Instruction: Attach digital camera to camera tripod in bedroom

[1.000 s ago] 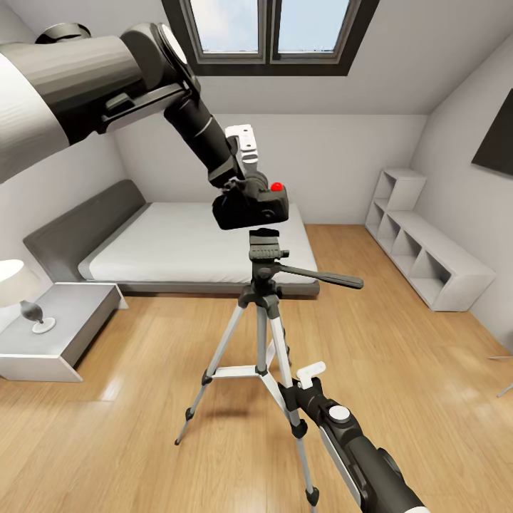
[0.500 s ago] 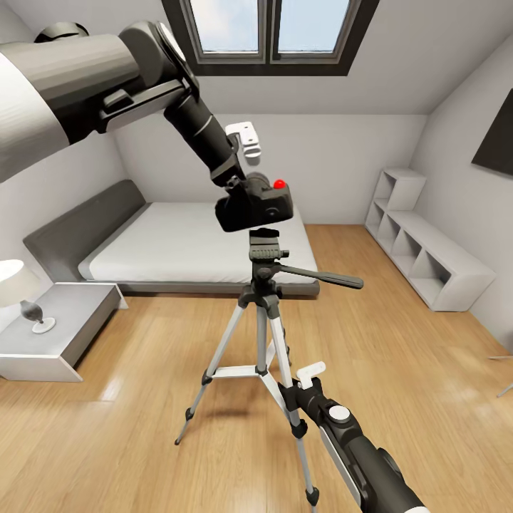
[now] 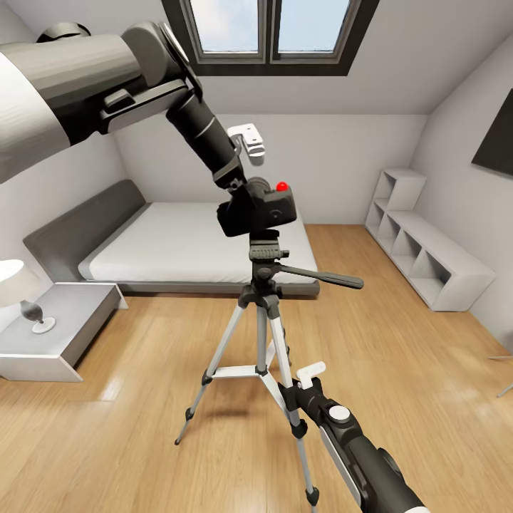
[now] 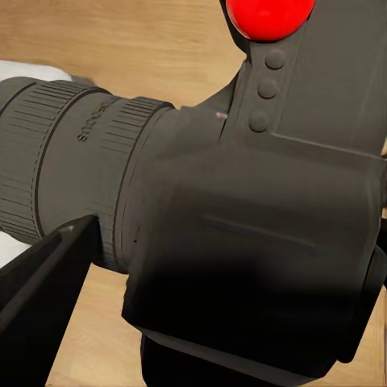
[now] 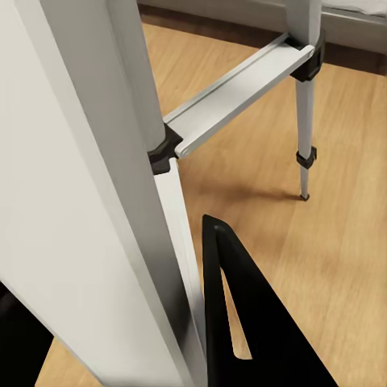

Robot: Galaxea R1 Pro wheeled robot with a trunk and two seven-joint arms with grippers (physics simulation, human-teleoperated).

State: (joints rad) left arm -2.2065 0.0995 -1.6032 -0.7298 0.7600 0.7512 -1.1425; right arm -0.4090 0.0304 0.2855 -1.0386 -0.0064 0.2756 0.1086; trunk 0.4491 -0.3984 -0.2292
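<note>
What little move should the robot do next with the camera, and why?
Probably ease the left pincer straight down a touch. The digital camera it holds sits right over the camera tripod, its bottom at the dark head, but whether it is seated cannot be told. The right pincer is at a silver leg.

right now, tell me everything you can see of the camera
The camera is a small, black, boxy body that looks like matte plastic, with a ribbed lens barrel, a red button on top and three small round buttons below it. It is upright and roughly level, held from the side by the left gripper. Its underside sits right at the tripod head; whether they touch is unclear. The bed is behind it.
</note>
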